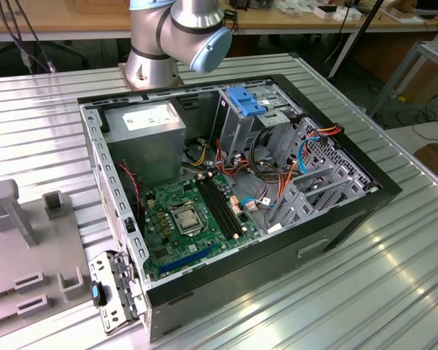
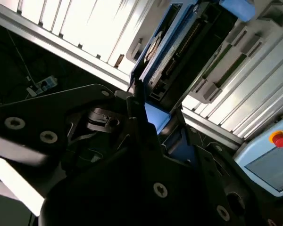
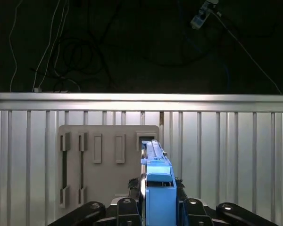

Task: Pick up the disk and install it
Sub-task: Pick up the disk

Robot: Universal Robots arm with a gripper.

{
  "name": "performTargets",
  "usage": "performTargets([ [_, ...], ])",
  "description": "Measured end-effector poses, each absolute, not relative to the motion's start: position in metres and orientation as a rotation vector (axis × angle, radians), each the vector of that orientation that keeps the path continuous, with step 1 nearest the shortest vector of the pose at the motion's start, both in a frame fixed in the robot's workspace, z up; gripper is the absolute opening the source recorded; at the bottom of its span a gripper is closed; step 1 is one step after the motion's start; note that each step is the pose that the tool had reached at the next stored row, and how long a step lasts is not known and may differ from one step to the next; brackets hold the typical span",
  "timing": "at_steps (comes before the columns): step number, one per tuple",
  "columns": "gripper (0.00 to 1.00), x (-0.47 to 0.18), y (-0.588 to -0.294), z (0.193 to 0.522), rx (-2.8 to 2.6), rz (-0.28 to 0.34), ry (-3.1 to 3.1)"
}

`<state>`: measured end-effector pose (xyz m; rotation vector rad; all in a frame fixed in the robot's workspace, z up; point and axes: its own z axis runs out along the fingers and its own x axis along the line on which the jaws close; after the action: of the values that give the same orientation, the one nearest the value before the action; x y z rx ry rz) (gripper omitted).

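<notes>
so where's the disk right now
In the first wrist view the disk stands edge-on, clamped in the gripper, with the grey slotted holder plate just beyond it on the ribbed aluminium table.

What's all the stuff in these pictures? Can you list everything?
table: one, silver, ribbed, under everything.
computer case: one, black, open, on the table.
circuit board: one, green, inside the case.
power supply box: one, grey, inside the case.
blue bracket: one, blue, on the drive cage.
cables: many, red, orange, blue, inside the case.
holder plate: one, grey, slotted, on the table.
control pad: one, pale, red button, beside the table.
disk: one, blue-framed, in the gripper, near the holder plate.
arm: one, silver and pale blue, behind the case.
gripper: one, black, shut on the disk.
</notes>
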<state>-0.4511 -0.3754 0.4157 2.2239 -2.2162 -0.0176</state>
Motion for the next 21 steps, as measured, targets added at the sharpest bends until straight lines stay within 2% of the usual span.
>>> performTargets([
  [7, 0.37, -0.451, -0.375, 0.449, 2.224, -0.018, -2.216],
  [21, 0.37, -0.451, -0.375, 0.49, 2.224, -0.018, -2.216],
])
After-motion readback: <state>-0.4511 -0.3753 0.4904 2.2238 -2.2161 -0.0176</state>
